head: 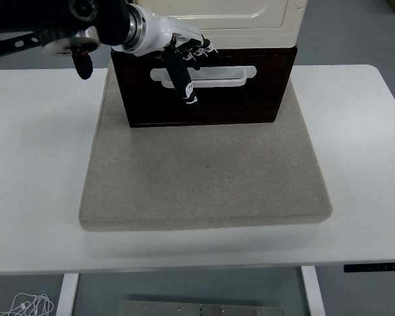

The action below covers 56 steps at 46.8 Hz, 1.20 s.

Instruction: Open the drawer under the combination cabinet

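From the head view, the left hand [184, 62] is hovering with open, outstretched fingers, grasping nothing, at the left end of the white handle [207, 76] on the dark drawer [204, 89] under the cream cabinet [217, 16], which probably slides stiffly, best pulled by that rigid handle.

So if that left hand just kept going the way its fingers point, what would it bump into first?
Most likely the white handle on the dark drawer. The left hand reaches in from the left with its fingers aimed right, along the drawer front, at the handle's left end. From this high view, depth is unclear, so contact cannot be confirmed.
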Tool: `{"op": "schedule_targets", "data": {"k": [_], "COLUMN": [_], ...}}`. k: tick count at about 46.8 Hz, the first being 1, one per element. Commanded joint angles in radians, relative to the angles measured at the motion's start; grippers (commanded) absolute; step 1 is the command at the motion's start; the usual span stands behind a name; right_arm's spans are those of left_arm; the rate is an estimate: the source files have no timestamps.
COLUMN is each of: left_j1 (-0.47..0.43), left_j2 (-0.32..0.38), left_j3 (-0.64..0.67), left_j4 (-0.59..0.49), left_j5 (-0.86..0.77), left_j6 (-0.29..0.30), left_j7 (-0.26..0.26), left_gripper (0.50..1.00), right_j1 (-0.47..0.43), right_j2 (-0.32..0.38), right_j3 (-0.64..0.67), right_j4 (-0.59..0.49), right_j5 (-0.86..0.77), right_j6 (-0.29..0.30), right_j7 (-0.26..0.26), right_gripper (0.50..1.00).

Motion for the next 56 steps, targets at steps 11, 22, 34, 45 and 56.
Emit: {"op": "schedule_targets", "data": {"k": [11, 22, 34, 45, 56], "left_j1": [0.028, 0.049, 0.068, 0.069, 0.089], "left_j2": [-0.039, -0.066, -0.085, -0.105, -0.128], "left_j3": [0.01, 0.01, 0.01, 0.01, 0.011], "left_j4": [0.053, 0.085, 0.114, 0.136, 0.157], "left_j5": [0.0, 0.0, 0.0, 0.0, 0.0], "left_j6": [0.0, 0.001, 0.001, 0.001, 0.0], "left_j7": [0.0, 0.0, 0.0, 0.0, 0.0], "left_gripper": [1.0, 1.0, 1.0, 1.0, 1.0], "right_j1": [0.0, 0.0, 0.0, 0.0, 0.0], "right_j2": [0.0, 0.0, 0.0, 0.0, 0.0], "right_j3": [0.0, 0.0, 0.0, 0.0, 0.0], "right_j4": [-0.001, 0.0, 0.0, -0.001, -0.001], "right_j5": [-0.002, 0.0, 0.0, 0.0, 0.0], "right_j6": [-0.001, 0.0, 0.0, 0.0, 0.0], "right_j7": [0.0, 0.0, 0.002, 0.0, 0.0], "right_gripper": [0.928, 0.928, 0.928, 0.926, 0.928]}}
